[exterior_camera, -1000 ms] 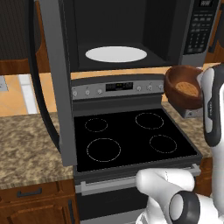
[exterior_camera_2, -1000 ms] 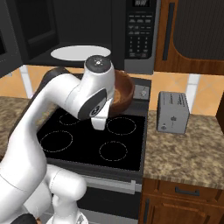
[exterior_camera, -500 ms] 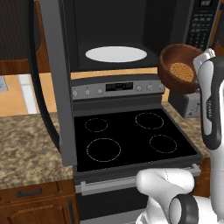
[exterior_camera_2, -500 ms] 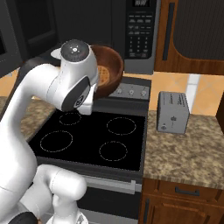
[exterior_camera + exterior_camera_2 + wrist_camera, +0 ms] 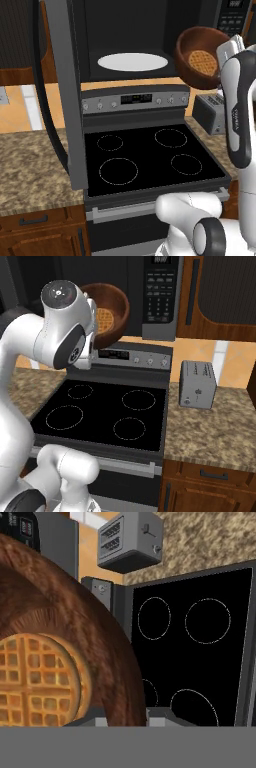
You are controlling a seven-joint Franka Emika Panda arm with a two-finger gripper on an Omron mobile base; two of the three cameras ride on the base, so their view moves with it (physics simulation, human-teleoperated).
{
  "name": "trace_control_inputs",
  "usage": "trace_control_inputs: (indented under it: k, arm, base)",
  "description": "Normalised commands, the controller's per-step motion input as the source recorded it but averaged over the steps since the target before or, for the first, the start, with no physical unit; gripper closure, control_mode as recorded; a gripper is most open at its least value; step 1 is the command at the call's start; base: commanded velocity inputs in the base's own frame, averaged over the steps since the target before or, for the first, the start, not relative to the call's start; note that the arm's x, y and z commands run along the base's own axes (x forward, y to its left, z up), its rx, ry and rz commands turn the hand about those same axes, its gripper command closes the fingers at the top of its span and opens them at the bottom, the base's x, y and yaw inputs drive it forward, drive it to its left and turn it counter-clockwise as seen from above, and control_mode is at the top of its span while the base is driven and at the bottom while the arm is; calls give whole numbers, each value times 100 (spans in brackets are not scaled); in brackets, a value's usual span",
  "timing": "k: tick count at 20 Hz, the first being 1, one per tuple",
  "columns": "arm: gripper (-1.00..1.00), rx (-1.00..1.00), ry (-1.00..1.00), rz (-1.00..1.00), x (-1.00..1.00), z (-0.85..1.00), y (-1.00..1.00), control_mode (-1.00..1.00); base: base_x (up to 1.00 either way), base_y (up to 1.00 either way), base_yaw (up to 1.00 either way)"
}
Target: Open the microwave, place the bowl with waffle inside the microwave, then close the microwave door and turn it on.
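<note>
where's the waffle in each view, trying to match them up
Left base view: waffle at upper right, in the tilted bowl beside the open microwave.
Right base view: upper left of centre, in the bowl just behind the arm's white head.
Hand view: lower left, against the bowl's inside.
Shared landmark: the toaster, right of the stove in both base views, at top in the hand view.

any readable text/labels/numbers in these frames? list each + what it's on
None can be read.
Microwave button panel: pale marks on the keys, too small to read.
Stove display: pale characters, blurred.
Toaster: no lettering seen.
</note>
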Motion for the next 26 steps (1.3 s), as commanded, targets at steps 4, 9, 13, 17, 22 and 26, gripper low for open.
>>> trace_control_inputs:
  k: [4, 9, 13, 17, 22, 26]
  arm:
    - [100, 0, -1, 0, 3, 21, 25, -100]
    - [100, 0, 0, 0, 12, -3, 35, -100]
    - [100, 0, 8, 5, 45, -9, 31, -100]
    - [100, 0, 8, 6, 53, 0, 28, -100]
    - [100, 0, 4, 1, 66, 0, 26, -100]
    - [100, 0, 0, 0, 52, 0, 6, -100]
  base:
    - [0, 0, 0]
    - [0, 0, 0]
    - [0, 0, 0]
    - [0, 0, 0]
    - [0, 0, 0]
    - [0, 0, 0]
